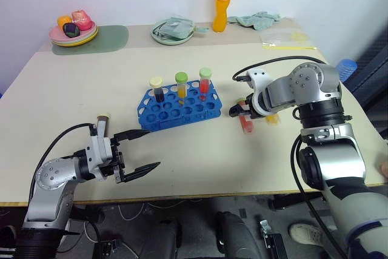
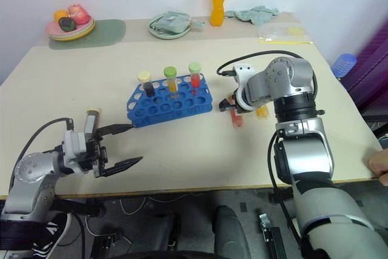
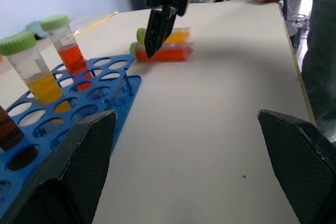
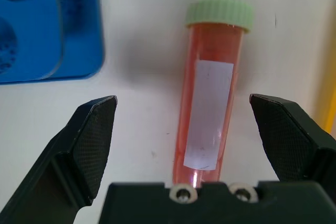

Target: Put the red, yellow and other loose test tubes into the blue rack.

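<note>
Right fingers (image 4: 100, 145) spread wide, one on each side of red tube (image 4: 207, 93), nothing clamped. Tube lies flat on tabletop (image 1: 73, 95), centred in the gap, pale green cap pointing away from the wrist, white label facing up. Neither finger touches it in the right wrist view; whether the tips reach the tabletop, can't tell. Right gripper (image 1: 237, 110) points down at the tube from above. Yellow tube (image 3: 176, 36) lies flat just beyond the red one, side by side, with a clear gap between them; it sits outside the right fingers' gap, past the outer finger. Rack (image 1: 179, 107) corner is just off the other finger, on the robot's left of the tube.

Left fingers (image 3: 86, 156) also wide apart, empty, held level above the tabletop. Left gripper (image 1: 139, 150) sits near the front left corner of the rack, upper fingertip close to the rack edge, contact unclear. Rack is ahead and to one side of these fingers; both loose tubes are well beyond them.

Three tubes stand upright in the rack's back row: dark tube (image 1: 157, 89), orange-yellow tube (image 1: 181, 86), red standing tube (image 1: 205, 83).
</note>
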`<control>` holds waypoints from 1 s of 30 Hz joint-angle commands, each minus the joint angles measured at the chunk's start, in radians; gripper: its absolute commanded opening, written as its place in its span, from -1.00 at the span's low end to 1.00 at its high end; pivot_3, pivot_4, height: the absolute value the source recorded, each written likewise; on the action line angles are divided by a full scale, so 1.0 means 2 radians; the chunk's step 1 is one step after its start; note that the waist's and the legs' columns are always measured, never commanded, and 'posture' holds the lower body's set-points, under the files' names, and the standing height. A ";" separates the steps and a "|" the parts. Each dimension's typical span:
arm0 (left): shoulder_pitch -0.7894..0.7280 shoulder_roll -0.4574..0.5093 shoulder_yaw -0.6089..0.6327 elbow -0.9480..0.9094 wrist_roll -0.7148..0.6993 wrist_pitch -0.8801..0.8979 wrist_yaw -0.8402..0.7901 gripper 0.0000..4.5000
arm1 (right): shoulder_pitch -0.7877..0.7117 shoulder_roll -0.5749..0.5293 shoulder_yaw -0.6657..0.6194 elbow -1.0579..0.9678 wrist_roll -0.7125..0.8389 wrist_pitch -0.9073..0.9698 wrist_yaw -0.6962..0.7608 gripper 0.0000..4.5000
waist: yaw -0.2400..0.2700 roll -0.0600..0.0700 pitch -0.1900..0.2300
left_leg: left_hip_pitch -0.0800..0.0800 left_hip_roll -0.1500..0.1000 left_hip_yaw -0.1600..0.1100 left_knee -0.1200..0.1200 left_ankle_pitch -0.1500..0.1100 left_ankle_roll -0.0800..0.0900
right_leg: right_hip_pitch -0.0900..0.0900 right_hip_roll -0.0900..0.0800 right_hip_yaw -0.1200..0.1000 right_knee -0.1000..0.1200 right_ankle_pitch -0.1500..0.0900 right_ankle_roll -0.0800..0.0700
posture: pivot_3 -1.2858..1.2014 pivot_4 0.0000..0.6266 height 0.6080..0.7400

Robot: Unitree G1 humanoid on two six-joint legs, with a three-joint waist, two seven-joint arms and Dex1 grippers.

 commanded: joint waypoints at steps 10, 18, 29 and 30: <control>0.020 0.000 -0.002 -0.042 -0.001 0.004 0.028 1.00 | 0.031 0.004 0.004 -0.031 -0.014 0.003 -0.007 0.61 | 0.000 0.000 0.000 | 0.000 0.000 0.000 0.000 0.000 0.000 | 0.000 0.000 0.000 0.000 0.000 0.000 | 0.03 -0.52 1.00; 0.021 0.004 0.002 -0.046 -0.002 0.007 0.033 1.00 | 0.022 0.025 -0.010 -0.046 -0.072 0.003 0.026 -0.63 | -0.003 0.000 0.000 | 0.001 0.000 0.000 0.000 0.000 0.000 | 0.000 0.001 0.000 0.000 0.000 0.000 | 0.03 -0.52 1.00; 0.027 0.012 0.019 -0.052 -0.012 0.010 0.036 1.00 | 0.202 0.016 -0.087 -0.353 -0.081 -0.248 0.168 -0.63 | 0.003 0.001 0.000 | -0.002 0.000 0.000 0.000 0.000 0.000 | -0.001 0.000 -0.001 -0.001 0.000 0.000 | 0.03 -0.52 1.00; 0.023 0.013 0.020 -0.049 -0.013 0.012 0.037 1.00 | 0.228 0.025 -0.090 -0.377 -0.078 -0.279 0.184 -0.63 | 0.002 0.001 0.000 | -0.002 0.000 0.000 0.000 0.000 0.000 | -0.001 0.000 -0.001 -0.001 0.000 0.000 | 0.03 -0.52 1.00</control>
